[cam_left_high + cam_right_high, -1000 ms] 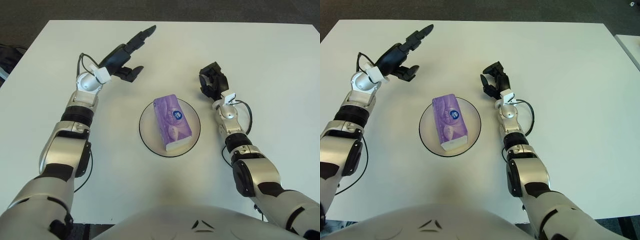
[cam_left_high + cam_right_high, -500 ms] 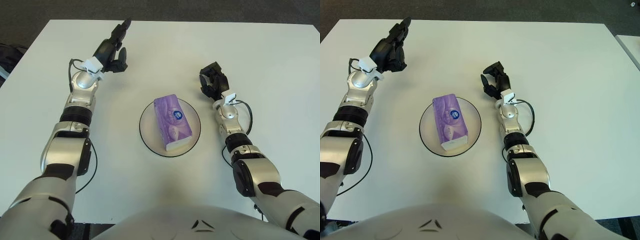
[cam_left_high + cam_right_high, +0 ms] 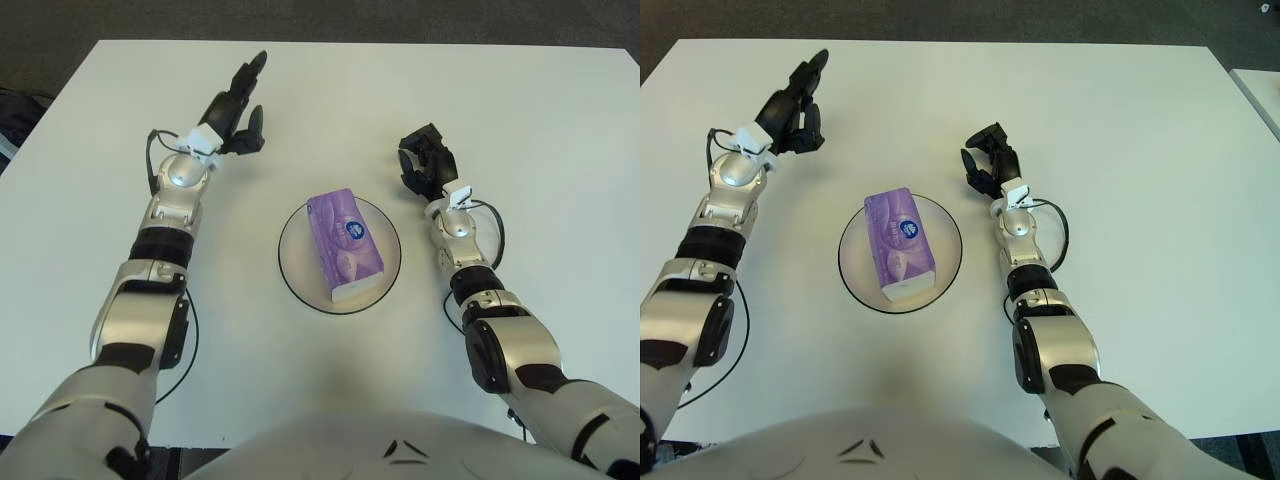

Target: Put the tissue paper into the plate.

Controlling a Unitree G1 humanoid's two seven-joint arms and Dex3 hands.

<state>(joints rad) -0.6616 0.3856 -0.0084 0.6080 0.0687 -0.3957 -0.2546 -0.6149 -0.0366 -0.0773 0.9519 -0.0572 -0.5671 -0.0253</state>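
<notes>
Tissue paper [image 3: 346, 243] lies flat inside the plate [image 3: 293, 268], roughly centred, one end near the front rim, so placement looks done. Main risk from here: an arm sweeping low across the middle of the table [image 3: 560, 120] could clip the pack or shove the plate. Left robot hand [image 3: 236, 107] is released, fingers extended, holding nothing, well left of and beyond the plate. Right robot hand [image 3: 424, 165] sits just right of the plate, fingers loosely curled, empty.
</notes>
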